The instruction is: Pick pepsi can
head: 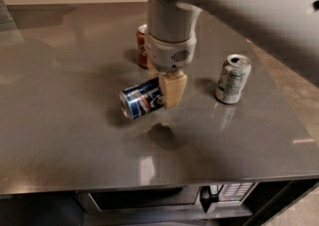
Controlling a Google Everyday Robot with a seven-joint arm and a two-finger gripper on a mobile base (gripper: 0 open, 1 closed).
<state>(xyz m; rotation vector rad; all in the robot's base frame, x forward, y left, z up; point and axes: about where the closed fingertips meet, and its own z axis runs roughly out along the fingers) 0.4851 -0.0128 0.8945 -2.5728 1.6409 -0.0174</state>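
Note:
The pepsi can (141, 100) is blue with a red-white-blue logo and a silver end that faces left. It lies on its side in the grip of my gripper (167, 95). The gripper points straight down from the white arm and is shut on the can's right half. One tan finger (173, 89) shows in front of the can; the other is hidden behind it. The can hangs a little above the grey counter (60, 120), with its shadow (160, 135) separate below it.
A red can (142, 46) stands behind the arm, partly hidden by it. A silver-white can (233, 78) stands upright to the right. The counter's front edge runs along the bottom, with a microwave (164, 200) below it.

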